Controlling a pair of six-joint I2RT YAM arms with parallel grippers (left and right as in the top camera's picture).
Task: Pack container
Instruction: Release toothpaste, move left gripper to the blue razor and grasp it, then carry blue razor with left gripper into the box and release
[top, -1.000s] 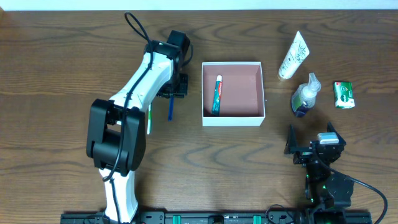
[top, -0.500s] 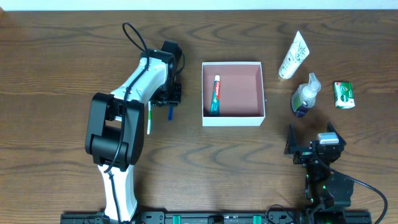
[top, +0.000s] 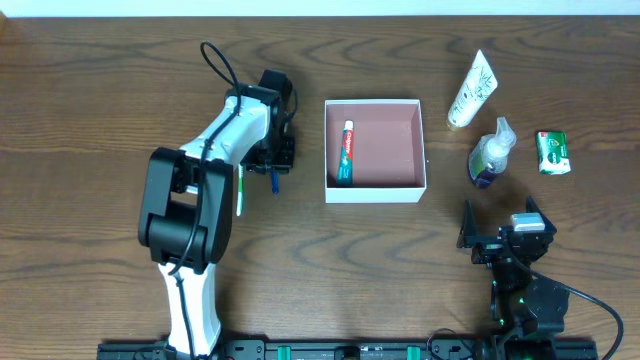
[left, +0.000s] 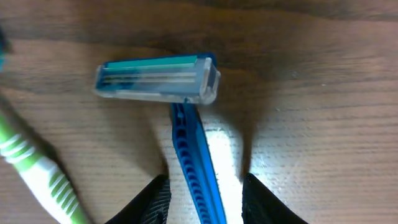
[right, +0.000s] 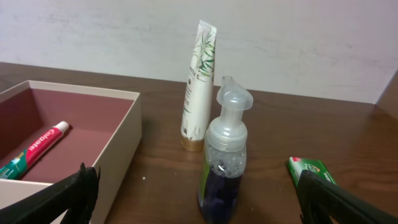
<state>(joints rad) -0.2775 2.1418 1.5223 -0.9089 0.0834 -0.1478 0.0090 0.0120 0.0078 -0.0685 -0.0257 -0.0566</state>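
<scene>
While the left gripper (left: 205, 202) straddles the handle of the blue razor (left: 189, 143) part-open (nothing clamped) and the right gripper (top: 500, 228) sits wide and empty, the container (top: 375, 192) lies mid-table between them, judged light, thin-walled and crushable, so pinch one wall's rim gently.
</scene>
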